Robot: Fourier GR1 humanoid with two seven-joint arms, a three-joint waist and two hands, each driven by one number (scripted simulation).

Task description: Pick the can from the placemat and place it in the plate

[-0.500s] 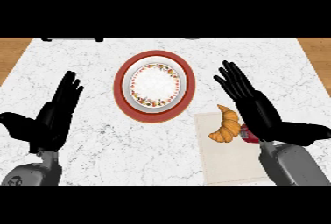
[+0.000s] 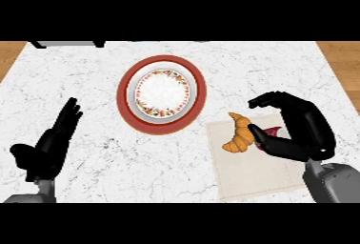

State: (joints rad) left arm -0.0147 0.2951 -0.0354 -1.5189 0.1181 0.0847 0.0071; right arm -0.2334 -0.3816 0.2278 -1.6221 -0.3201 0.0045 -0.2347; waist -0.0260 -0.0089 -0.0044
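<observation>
My left hand [image 2: 46,151] and right hand [image 2: 309,127] are black with slim fingers [image 2: 69,114]; each sits on a smooth grey forearm [image 2: 335,185].

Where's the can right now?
Head view, right side: the can sits on the placemat, mostly hidden under the right hand, just right of the croissant.

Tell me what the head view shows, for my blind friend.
The robot's black right hand curls round a dark red can on a pale cloth placemat, beside a golden croissant. A round red-rimmed white plate lies further back on the white marble counter; the open left hand rests lower left.
</observation>
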